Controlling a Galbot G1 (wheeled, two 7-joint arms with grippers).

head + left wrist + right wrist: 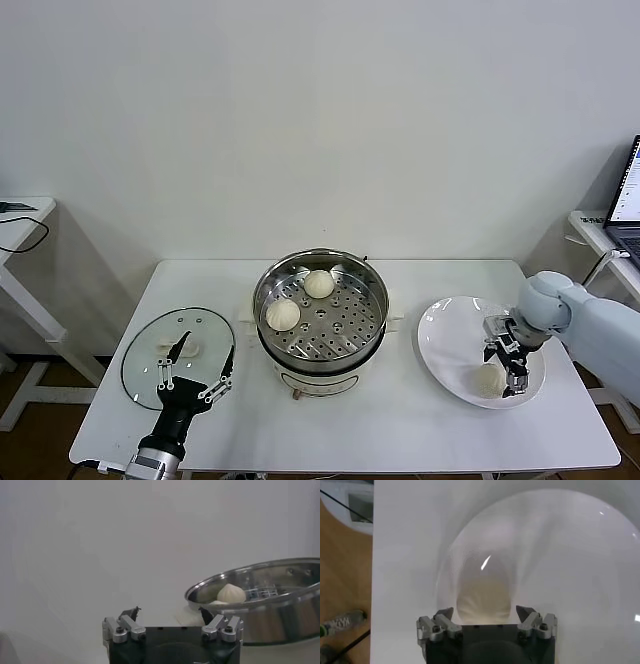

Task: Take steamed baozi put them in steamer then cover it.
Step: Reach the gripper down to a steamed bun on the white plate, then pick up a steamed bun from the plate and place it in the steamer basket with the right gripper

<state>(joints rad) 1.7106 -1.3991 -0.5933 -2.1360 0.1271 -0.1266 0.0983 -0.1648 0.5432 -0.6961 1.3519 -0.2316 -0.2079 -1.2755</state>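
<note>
Two steamed baozi already sit on the perforated tray of the steamer (322, 320), one (318, 284) toward twelve o'clock and one (282, 314) toward nine, bunched at that side so the rest of the tray is free for more. One more bun (489, 379) lies on the white plate (450, 330) at three o'clock from the steamer, near the plate's five o'clock edge. The right gripper (507, 371) hangs just above it with its jaws spread wide, one to each side of the bun and not pinching it; in the right wrist view the bun (484, 600) sits centred between the fingertips, which looks like the line-up for a grasp. The cover (178, 356) lies flat on the table (400, 430) at nine o'clock from the steamer, out of the loading path until the buns are in. The left gripper (195, 372) hovers over the lid's near edge, jaws likewise spread and holding nothing, apparently waiting to lift it by its central handle (178, 349). No fourth bun is visible.
</note>
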